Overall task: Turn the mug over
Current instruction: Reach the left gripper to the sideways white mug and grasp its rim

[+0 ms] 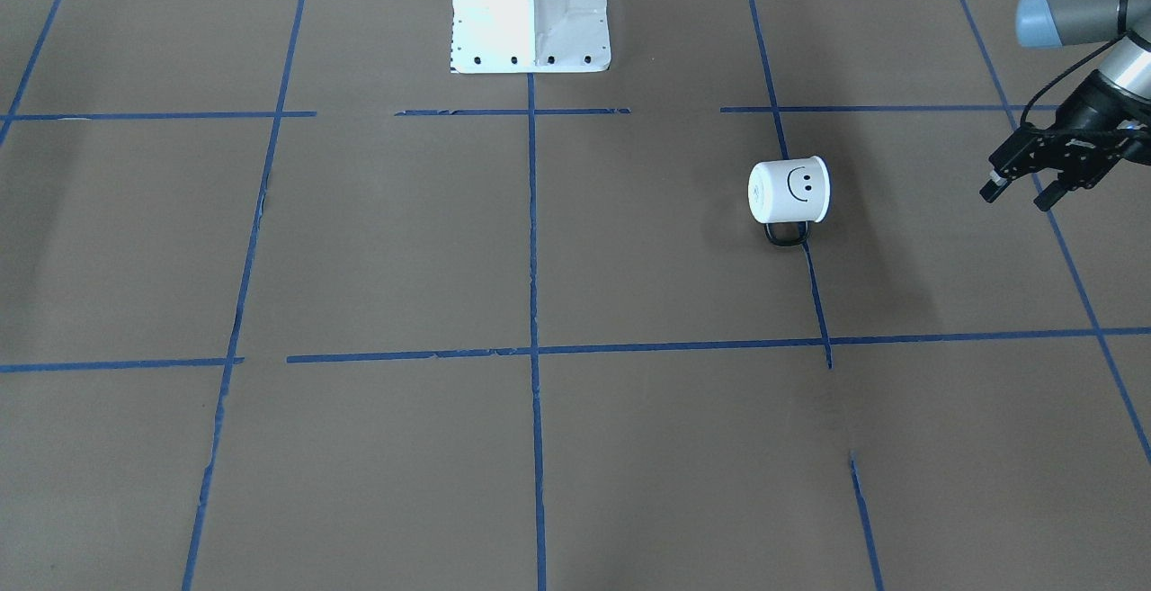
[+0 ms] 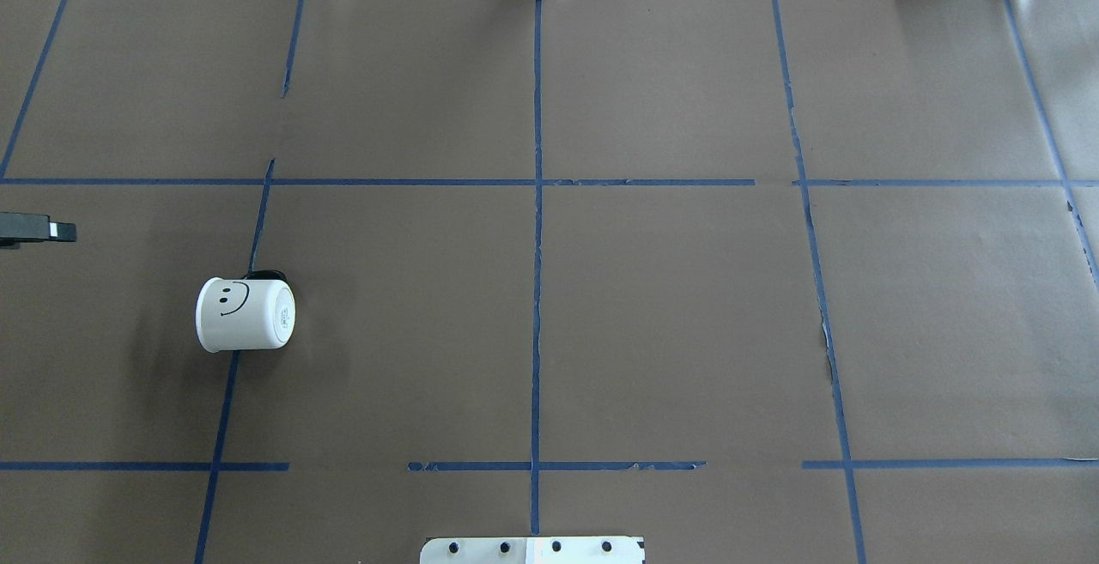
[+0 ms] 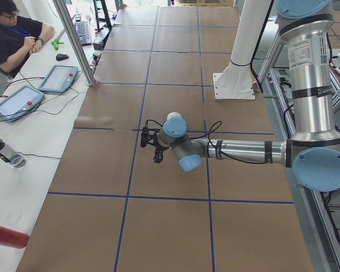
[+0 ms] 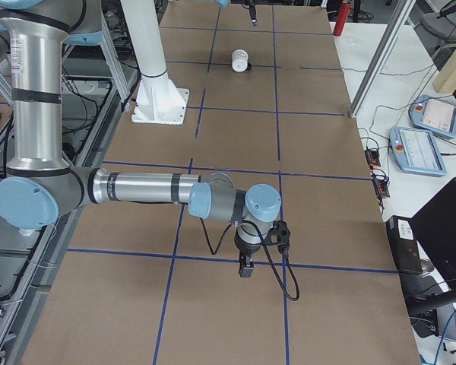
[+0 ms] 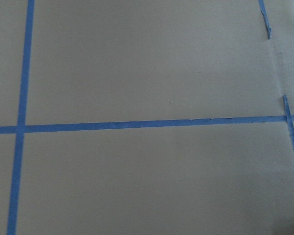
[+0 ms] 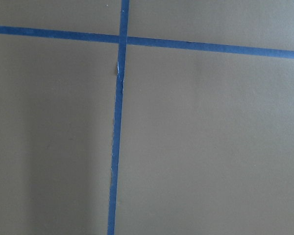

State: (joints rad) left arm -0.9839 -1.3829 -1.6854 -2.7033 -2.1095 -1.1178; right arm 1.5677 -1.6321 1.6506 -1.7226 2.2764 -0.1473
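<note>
The mug (image 1: pixel 789 198) is lying on its side on the brown surface (image 1: pixel 629 258), smiley facing up. The left claw (image 1: pixel 1016 198) is hanging well apart from the mug's mouth end, 2 fingers spread. The right claw (image 4: pixel 245 268) is sitting far from the mug, and it's open.

Front and overhead cameras face each other steeply above the table (image 1: pixel 360 258), both catching the mug (image 1: pixel 789 191).

Silver arms (image 3: pixel 309 96), blue caps (image 3: pixel 322 170), black jaws.
</note>
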